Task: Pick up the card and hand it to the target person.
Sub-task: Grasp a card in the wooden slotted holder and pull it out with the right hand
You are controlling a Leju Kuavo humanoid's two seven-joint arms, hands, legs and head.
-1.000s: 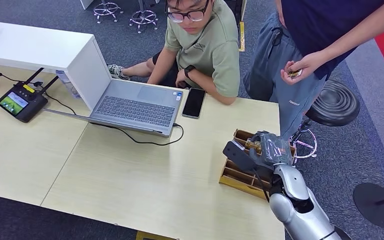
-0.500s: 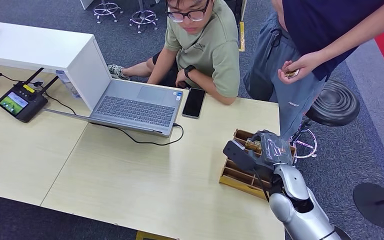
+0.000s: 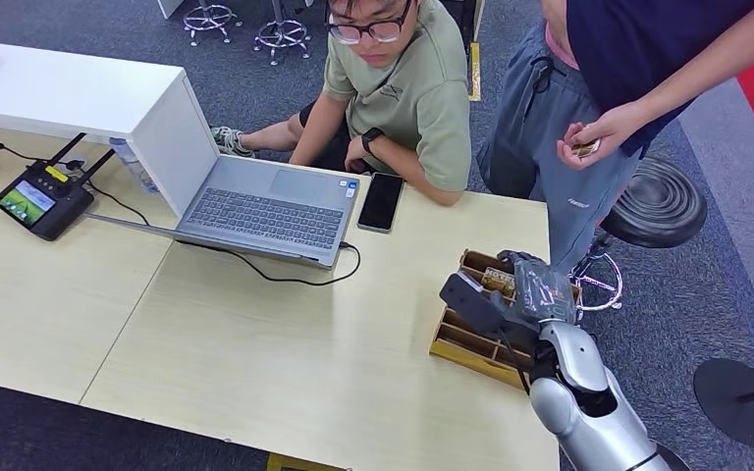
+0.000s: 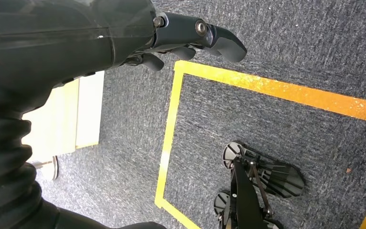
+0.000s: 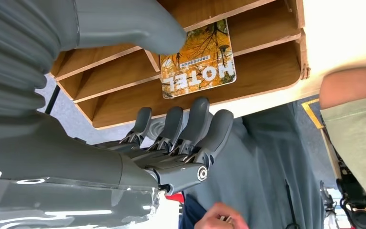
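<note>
Grey carpet surrounded a pale wooden tabletop (image 3: 255, 343), where an open laptop (image 3: 255, 201) sat beside a black phone (image 3: 381, 201) and a small controller with a screen (image 3: 39, 201). Near the tabletop's right edge stood a slotted wooden card holder (image 3: 466, 339). The right robot hand (image 3: 511, 294) hovered at that holder; in the right wrist view its thumb (image 5: 138, 28) lay against the edge of the card (image 5: 200, 57), an autumn-leaf print reading HOTEL, which was standing in one of the slots. The darker fingers (image 5: 190, 126) were straight and apart on the other side of the holder's wall, not touching the card, so the robot hand was released and grasped nothing. The left robot hand (image 4: 171, 38) hung over carpet marked with yellow tape (image 4: 276, 90), its fingers loose and holding nothing. A seated person in a green shirt (image 3: 403, 93) leaned on the far edge of the tabletop. A standing person (image 3: 599, 59) in a dark top waited beside a black stool (image 3: 660, 201), holding something small in one hand (image 3: 589, 137).
</note>
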